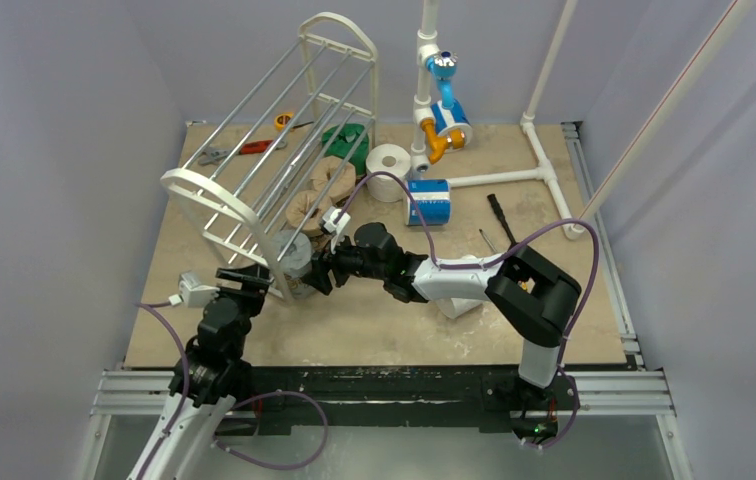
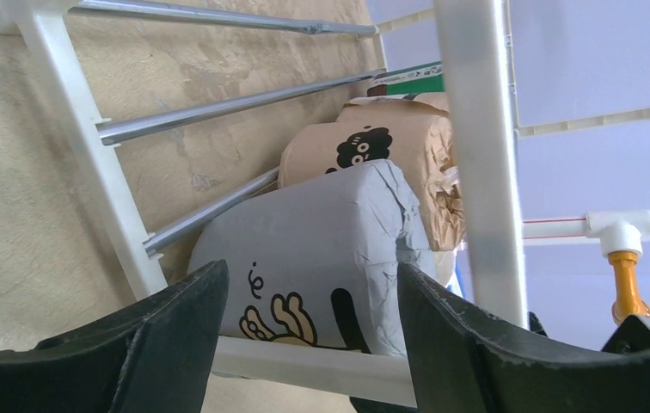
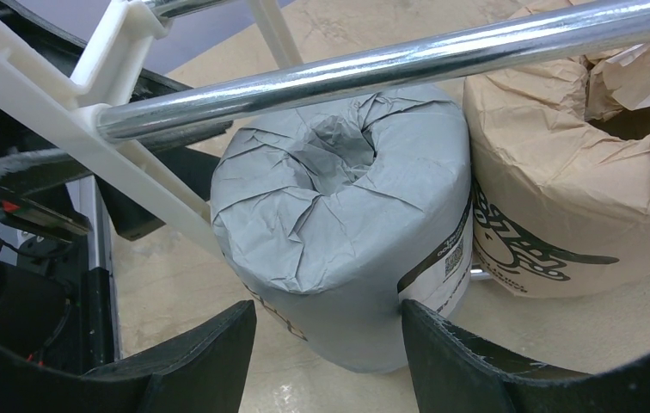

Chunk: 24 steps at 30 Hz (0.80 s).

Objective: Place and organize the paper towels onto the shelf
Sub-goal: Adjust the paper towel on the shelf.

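The shelf (image 1: 206, 190) stands tilted on the worktop (image 1: 374, 330), running from the left-middle toward the far edge. One arched end is nearest the left edge and the other is raised at the far side. Four rolls stand in a row under its silver rods: a grey roll (image 1: 294, 256) closest to the near edge, then a tan roll (image 1: 306, 208), a second tan roll (image 1: 334, 176) and a green roll (image 1: 347, 140). The grey and first tan rolls touch side by side. A white roll (image 1: 387, 160) and a blue-white roll (image 1: 430, 201) sit outside the shelf, toward the middle of the far edge. The left end effector (image 1: 254, 278) is at the shelf's near end, fingers spread apart and holding nothing. In its wrist view the shelf frame (image 2: 485, 155) stands between it and the grey roll (image 2: 321, 241). The right end effector (image 1: 316, 272) is just beside the grey roll on its right. Its fingers (image 3: 476, 370) are also spread wide, with the grey roll (image 3: 339, 224) upright just beyond them, under a rod (image 3: 373, 73). I cannot tell whether the fingers touch the roll.
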{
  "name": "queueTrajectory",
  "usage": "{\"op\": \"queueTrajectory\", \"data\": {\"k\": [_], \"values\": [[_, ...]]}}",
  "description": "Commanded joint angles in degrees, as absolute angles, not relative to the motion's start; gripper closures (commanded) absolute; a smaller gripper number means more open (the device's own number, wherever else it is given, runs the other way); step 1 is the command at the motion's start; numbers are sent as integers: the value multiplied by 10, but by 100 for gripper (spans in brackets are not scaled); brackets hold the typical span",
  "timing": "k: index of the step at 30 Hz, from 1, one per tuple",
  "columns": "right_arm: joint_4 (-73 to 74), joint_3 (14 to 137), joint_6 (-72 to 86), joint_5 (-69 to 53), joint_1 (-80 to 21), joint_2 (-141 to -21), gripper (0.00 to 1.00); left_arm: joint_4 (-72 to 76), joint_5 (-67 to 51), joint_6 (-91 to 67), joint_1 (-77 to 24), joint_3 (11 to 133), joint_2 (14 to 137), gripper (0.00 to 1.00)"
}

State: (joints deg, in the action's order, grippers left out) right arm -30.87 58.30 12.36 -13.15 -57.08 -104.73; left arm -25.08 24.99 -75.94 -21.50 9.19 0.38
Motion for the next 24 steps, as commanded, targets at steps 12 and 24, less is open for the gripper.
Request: {"op": "queueTrajectory", "data": {"k": [12,24], "values": [[-322,595,123,-151,-571,-1055,37,-109,201,-750,-199,50,-3,43],[-314,595,124,-145,-571,-1052,37,-138,187,-738,-192,42,-20,58]]}}
